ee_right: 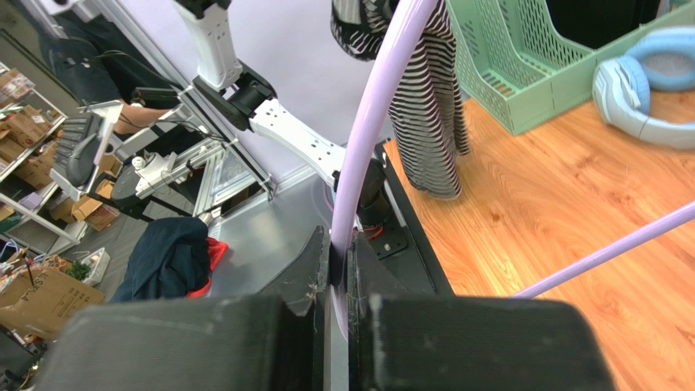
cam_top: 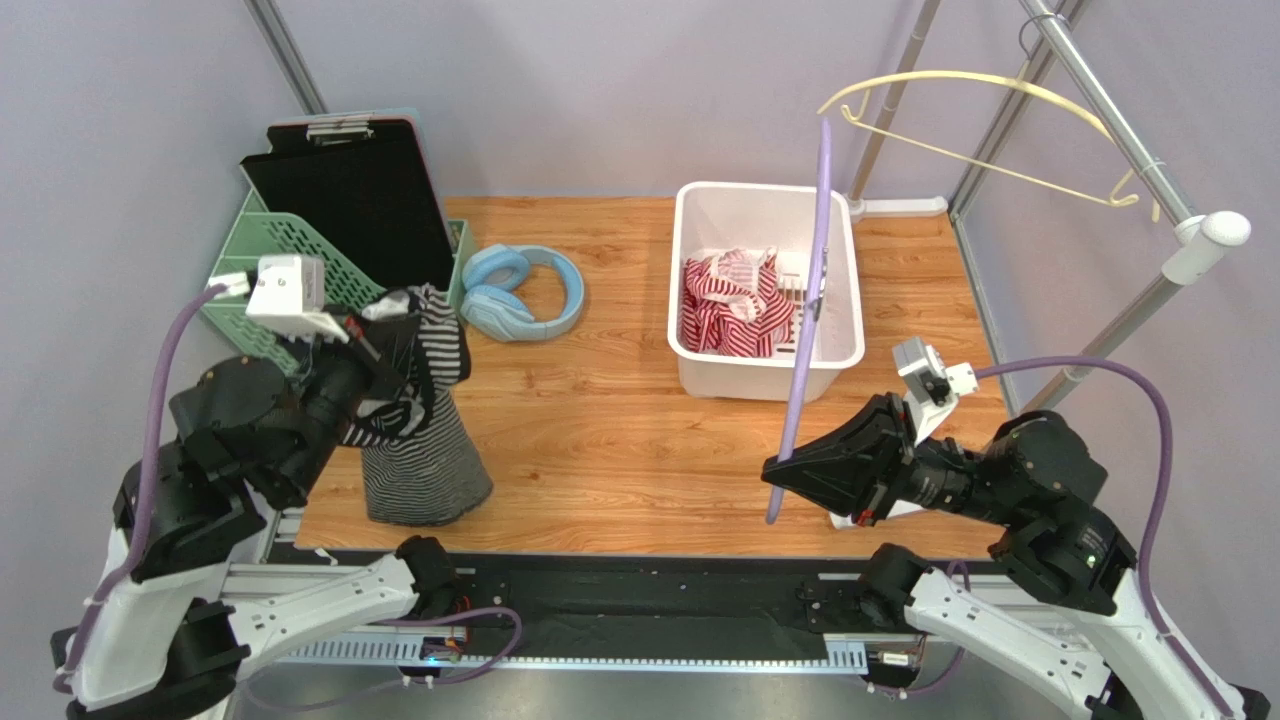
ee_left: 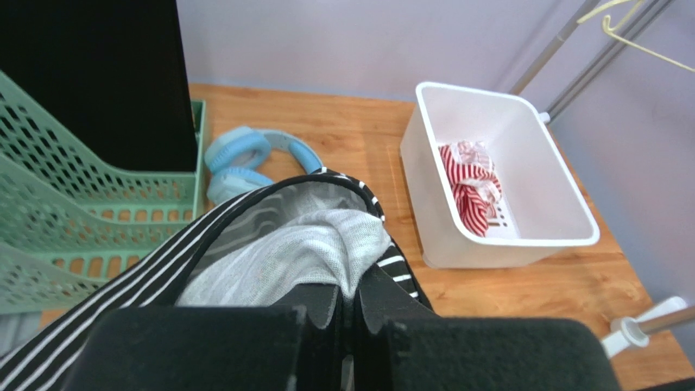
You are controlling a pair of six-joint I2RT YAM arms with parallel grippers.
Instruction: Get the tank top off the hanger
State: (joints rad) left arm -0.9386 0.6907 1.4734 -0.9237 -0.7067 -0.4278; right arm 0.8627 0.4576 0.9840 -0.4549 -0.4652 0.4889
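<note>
Left gripper (cam_top: 365,372) is clamped shut on the tank top (cam_top: 425,450), which hangs by the table's (cam_top: 601,435) left near corner. Right gripper (cam_top: 781,474) is pinched tight on the hanger (cam_top: 813,285) at the near edge, well apart from the top. Risks, I reckon: if I let go here the top slides off the near edge, or the hanger swings into the bin (cam_top: 691,270). Wood table, grey walls, rack (cam_top: 1142,165) on the right.
</note>
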